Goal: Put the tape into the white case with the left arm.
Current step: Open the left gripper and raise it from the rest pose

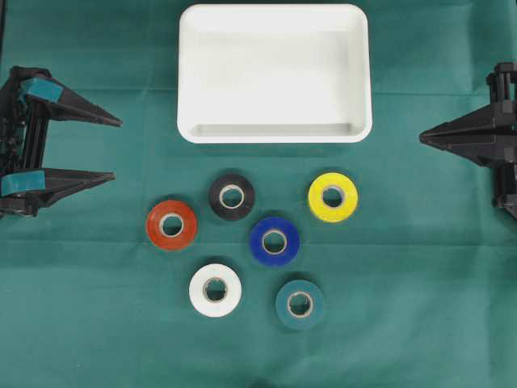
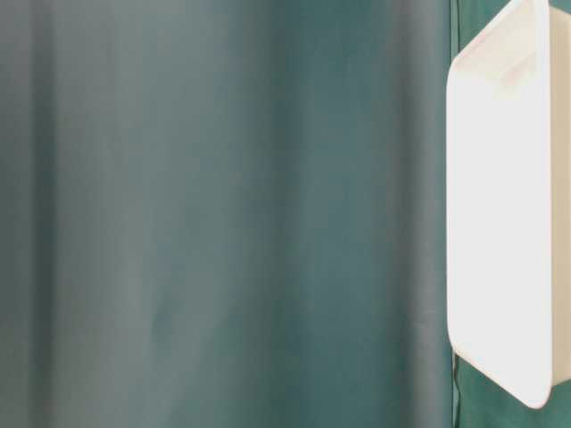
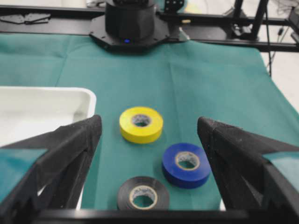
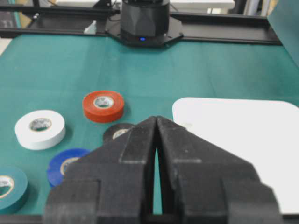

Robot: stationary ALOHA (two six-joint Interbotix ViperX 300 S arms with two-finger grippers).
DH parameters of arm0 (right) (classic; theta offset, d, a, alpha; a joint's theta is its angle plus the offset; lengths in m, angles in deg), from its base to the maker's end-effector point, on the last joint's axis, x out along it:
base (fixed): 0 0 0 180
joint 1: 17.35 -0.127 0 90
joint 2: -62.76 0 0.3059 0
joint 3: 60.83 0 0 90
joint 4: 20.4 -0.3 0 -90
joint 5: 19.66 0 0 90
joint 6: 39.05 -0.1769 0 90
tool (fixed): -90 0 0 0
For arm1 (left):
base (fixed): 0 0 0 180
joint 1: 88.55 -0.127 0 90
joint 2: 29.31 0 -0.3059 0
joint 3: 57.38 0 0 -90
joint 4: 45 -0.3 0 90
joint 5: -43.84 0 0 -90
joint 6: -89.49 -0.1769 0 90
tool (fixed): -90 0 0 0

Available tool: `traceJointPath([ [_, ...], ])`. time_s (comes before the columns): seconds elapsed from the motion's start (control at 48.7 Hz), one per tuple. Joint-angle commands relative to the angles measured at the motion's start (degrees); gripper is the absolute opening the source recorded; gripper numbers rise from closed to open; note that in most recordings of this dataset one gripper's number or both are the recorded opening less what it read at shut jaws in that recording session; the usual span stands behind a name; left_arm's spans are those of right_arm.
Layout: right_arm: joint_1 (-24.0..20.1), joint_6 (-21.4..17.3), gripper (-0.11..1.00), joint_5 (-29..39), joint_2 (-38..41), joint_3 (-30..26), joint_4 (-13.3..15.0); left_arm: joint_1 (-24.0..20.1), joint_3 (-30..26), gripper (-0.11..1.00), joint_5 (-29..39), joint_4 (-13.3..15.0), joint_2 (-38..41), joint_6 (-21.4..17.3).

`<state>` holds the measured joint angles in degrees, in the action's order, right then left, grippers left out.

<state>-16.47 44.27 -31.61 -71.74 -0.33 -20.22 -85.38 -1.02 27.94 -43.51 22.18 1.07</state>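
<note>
Tape rolls (image 1: 275, 241) number six beside one white case (image 1: 274, 133) (left end effector (image 1: 118, 148) spread, right end effector (image 1: 421, 138) pressed together).

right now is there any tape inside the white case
No, the white case sits empty in the overhead view, and all six tape rolls lie on the green cloth in front of it.

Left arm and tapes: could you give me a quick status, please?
Left gripper open, empty. Right gripper shut, idle. Case empty; six tapes on the cloth, red tape nearest left gripper. Nothing in the way.
</note>
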Motion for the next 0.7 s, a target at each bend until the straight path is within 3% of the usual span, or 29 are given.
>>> traceJointPath([
  [0.0,0.1,-0.1,-0.09,-0.3,0.1,-0.3,0.1,0.2,-1.4,0.99,-0.4,0.0,0.3,0.1],
  [0.123,0.1,-0.1,-0.08,-0.2,-1.1,1.8,0.1,0.3,-1.3,0.99,-0.1,0.1,0.3,0.3],
  [0.226,0.1,-0.1,0.02,-0.2,-1.7,3.3,0.2,0.3,-1.3,0.99,1.1,0.1,0.3,0.4],
  [0.329,0.1,-0.1,0.21,-0.2,-2.1,4.4,0.2,0.2,-1.7,0.99,3.7,0.2,0.3,0.5],
  [0.473,0.3,-0.1,0.62,-0.2,-2.1,5.5,0.1,-0.4,-2.5,0.99,7.3,0.3,0.3,0.6],
  [0.678,1.1,-0.1,0.62,1.1,-2.1,5.7,0.2,-1.4,-3.0,0.99,8.0,0.3,0.6,0.6],
])
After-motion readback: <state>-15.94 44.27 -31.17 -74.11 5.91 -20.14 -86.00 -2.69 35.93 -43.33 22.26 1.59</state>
